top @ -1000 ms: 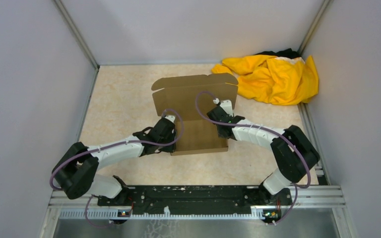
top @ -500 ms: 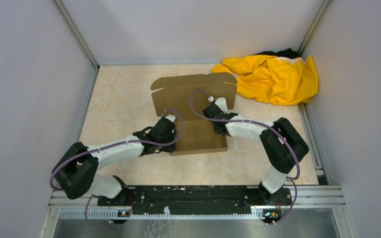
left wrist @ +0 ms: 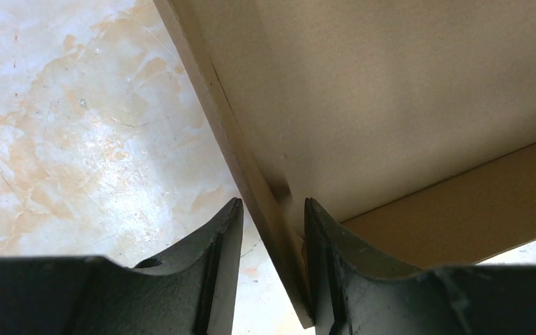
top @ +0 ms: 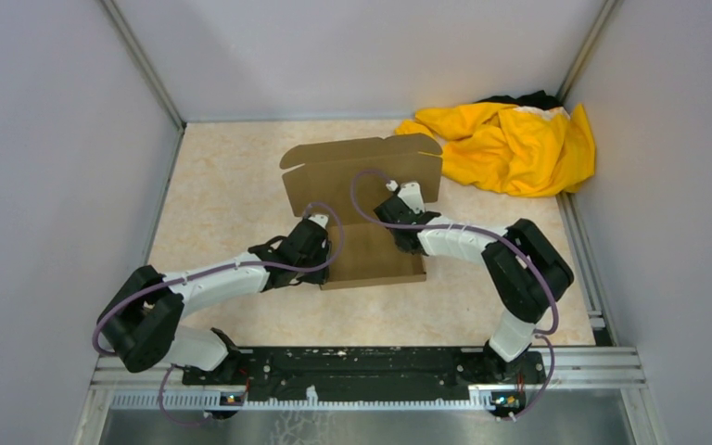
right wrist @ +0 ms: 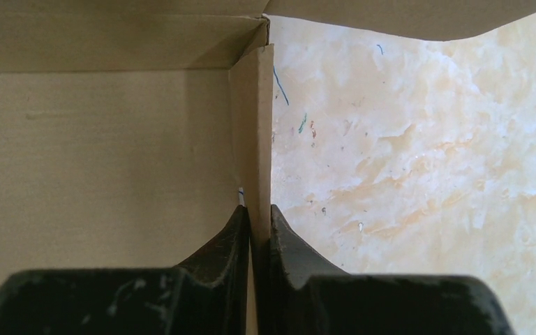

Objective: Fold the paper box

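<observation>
The paper box point(top: 362, 171) is brown cardboard in the middle of the table, its back panel upright and its base point(top: 380, 264) flat. My left gripper point(top: 320, 252) is at the box's left side. In the left wrist view the left gripper point(left wrist: 273, 202) straddles the left side wall point(left wrist: 248, 150): the right finger touches it, the left finger stands off, so the jaws are open. My right gripper point(top: 406, 232) is at the box's right side. In the right wrist view the right gripper point(right wrist: 258, 207) is shut on the upright right side wall point(right wrist: 255, 132).
A crumpled yellow cloth point(top: 510, 144) lies at the back right corner, close behind the box. Grey enclosure walls stand on the left, right and back. The black mounting rail point(top: 371, 366) runs along the near edge. The table top is beige marbled point(top: 222, 195).
The right gripper has shifted a little left and closed onto the right side wall. The upright back panel has moved slightly left. The left arm has stayed put.
</observation>
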Motion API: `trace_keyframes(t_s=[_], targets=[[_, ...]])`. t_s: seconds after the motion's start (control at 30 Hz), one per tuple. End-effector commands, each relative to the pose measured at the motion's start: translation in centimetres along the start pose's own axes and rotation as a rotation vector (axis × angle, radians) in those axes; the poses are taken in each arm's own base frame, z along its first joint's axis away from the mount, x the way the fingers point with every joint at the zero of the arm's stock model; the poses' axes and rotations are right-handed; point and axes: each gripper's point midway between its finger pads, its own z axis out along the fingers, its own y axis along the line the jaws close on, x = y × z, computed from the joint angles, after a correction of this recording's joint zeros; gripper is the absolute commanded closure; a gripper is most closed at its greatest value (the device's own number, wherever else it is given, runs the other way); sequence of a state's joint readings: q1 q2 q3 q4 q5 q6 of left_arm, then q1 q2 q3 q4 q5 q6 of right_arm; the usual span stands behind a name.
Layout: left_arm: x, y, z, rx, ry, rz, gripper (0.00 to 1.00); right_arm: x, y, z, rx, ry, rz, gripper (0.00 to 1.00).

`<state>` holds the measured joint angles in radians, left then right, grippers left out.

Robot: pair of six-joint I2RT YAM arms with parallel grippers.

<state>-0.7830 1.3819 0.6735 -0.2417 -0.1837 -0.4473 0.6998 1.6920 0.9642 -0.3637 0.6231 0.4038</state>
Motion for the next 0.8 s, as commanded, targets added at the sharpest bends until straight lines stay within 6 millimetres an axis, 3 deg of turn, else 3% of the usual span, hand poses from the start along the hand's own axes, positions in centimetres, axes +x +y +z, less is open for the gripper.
trace_keyframes(t_s=[0.0,0.3,0.47,0.77], targets=[[-0.8,-0.1,-0.2,-0.004,-0.013,0.010,0.56,-1.0,-2.8,0.1,0.181,-0.039,-0.058,0.98],[-0.9,0.0,-0.3,-0.007,-0.012,0.008,0.56,-0.1,-2.9,0.5,0.246,-0.018,-0.118,0.97],[-1.0,0.0,-0.4,-0.010,-0.015,0.008,0.56,-0.5,-1.5,-0.1,0.134,-0.034,-0.057,0.80],[-1.0,0.0,-0.5,-0.013,-0.015,0.007,0.56,-3.9,-1.9,-2.2,0.020,-0.091,0.059,0.57]])
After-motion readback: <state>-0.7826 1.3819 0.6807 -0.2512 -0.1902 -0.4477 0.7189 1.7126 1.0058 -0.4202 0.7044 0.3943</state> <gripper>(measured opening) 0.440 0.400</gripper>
